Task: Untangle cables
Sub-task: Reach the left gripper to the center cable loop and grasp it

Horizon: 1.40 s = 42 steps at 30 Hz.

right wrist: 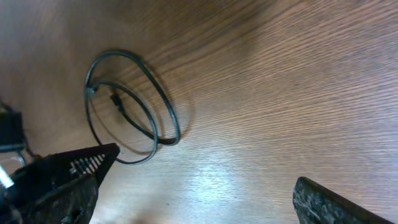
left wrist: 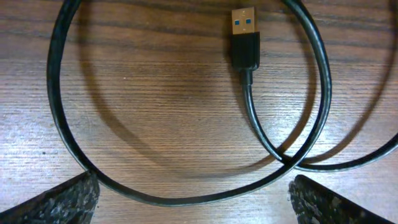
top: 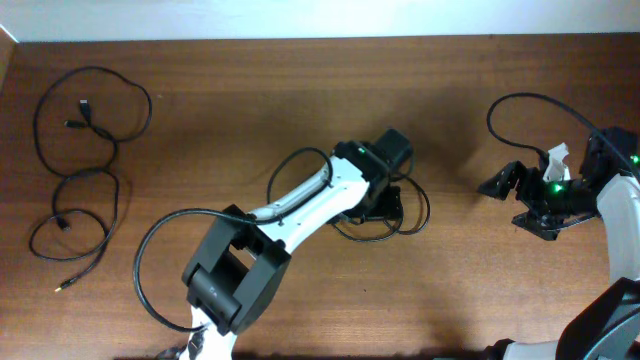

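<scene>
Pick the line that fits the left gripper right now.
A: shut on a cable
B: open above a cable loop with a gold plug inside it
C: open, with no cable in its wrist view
B: in the left wrist view the left gripper has its fingers wide apart with nothing clamped, above a loop of black cable that rings the gold plug.

Brown wood-grain table [top: 300,90] — pale wall [top: 320,15] behind.

A black cable [right wrist: 124,112] lies in overlapping loops on the wooden table [right wrist: 280,81] at about ten o'clock, with a small plug end [right wrist: 115,98] inside the coil. The right gripper [right wrist: 205,168] is spread wide, its fingers [right wrist: 62,180] at seven and five o'clock with only bare wood between them.
</scene>
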{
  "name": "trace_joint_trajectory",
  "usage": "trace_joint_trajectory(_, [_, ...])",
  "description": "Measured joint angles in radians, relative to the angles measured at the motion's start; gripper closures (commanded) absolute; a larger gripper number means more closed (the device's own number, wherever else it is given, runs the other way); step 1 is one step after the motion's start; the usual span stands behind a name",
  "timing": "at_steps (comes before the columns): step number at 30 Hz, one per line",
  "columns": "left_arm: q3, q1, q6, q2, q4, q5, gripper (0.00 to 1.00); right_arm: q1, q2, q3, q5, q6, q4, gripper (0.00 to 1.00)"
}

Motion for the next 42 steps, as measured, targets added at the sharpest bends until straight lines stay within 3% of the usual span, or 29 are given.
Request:
trace_joint_trajectory(8, [0.000, -0.058, -0.176, 0.000, -0.002, -0.082, 0.01, 0.000, 0.000, 0.000, 0.025, -0.008, 0.000, 0.01])
trace_joint_trajectory(19, [0.003, -0.061, -0.403, 0.102, 0.005, -0.066, 0.01, 0.000, 0.000, 0.000, 0.027, -0.008, 0.000, 0.01])
trace_joint_trajectory(42, [0.002, -0.063, -0.413, 0.106, 0.107, -0.060, 0.01, 0.000, 0.000, 0.000, 0.027, -0.011, 0.000, 0.01])
